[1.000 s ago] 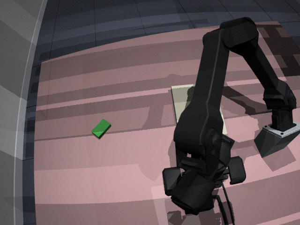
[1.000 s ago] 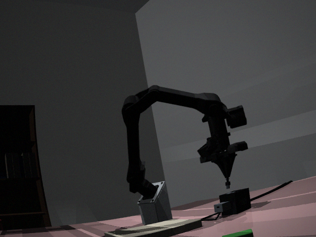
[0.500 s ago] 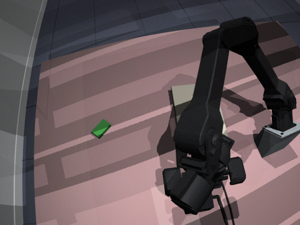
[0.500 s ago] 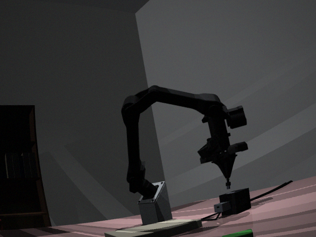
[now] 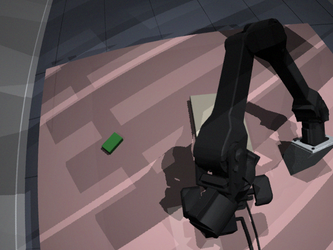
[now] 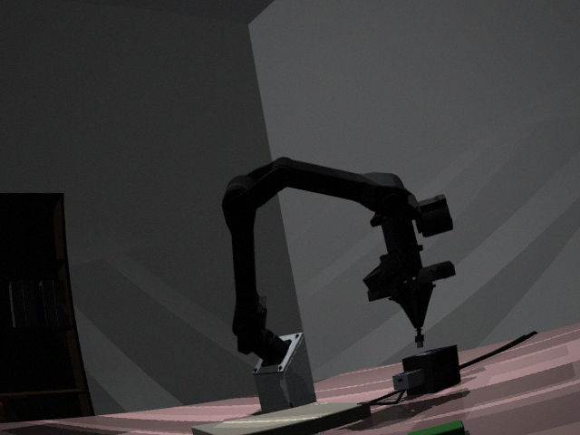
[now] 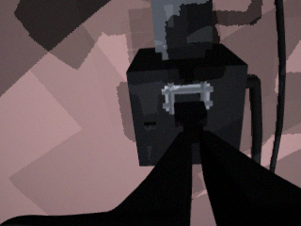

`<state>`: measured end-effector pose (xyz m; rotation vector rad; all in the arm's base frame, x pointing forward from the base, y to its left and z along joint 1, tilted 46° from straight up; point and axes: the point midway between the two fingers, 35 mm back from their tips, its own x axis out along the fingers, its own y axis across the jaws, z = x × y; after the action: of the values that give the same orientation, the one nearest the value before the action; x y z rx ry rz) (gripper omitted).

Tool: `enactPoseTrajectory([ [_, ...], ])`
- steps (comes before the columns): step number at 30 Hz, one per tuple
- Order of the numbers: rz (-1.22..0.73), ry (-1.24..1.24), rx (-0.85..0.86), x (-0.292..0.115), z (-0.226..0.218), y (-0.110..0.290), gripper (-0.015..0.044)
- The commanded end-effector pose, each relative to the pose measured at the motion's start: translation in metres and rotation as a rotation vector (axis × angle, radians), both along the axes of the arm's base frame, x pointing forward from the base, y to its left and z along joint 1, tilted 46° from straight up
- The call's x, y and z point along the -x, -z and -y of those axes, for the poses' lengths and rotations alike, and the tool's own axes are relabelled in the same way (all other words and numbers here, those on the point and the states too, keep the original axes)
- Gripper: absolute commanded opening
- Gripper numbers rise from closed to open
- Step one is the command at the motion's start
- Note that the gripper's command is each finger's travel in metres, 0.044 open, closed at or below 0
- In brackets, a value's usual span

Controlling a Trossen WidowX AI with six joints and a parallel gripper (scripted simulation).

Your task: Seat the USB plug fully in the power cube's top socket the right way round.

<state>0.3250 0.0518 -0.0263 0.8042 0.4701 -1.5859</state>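
At lower right of the exterior view: gripper (image 6: 419,333) pointing straight down, fingers nearly shut on the plug (image 6: 419,341), held just above the cube (image 6: 433,368), apart from its top. In the wrist view, plug over the pale socket (image 7: 187,96) at frame centre. Green block (image 5: 112,142) far left on table (image 5: 80,102); cable (image 7: 280,70) looping at right.

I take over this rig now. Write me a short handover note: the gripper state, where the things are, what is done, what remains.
Gripper: shut on the small USB plug, pointing straight down.
Plug: held just above the black power cube, not yet in the light-framed top socket.
Cube: on the pink table; a second grey plug sits in its side; black cables trail away.
Green flat block: lies apart, far from the arm.
Done: plug gripped and brought over the socket.
Left: confirm orientation, seat it fully, release, move the arm clear.
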Motion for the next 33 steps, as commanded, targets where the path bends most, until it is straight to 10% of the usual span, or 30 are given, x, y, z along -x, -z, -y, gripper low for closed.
enactPoseTrajectory([
  [1,-0.002,0.001,-0.006,0.0005,0.0001,0.0008,0.0],
  [33,0.003,-0.001,-0.027,0.0004,0.0014,0.005,0.0],
])
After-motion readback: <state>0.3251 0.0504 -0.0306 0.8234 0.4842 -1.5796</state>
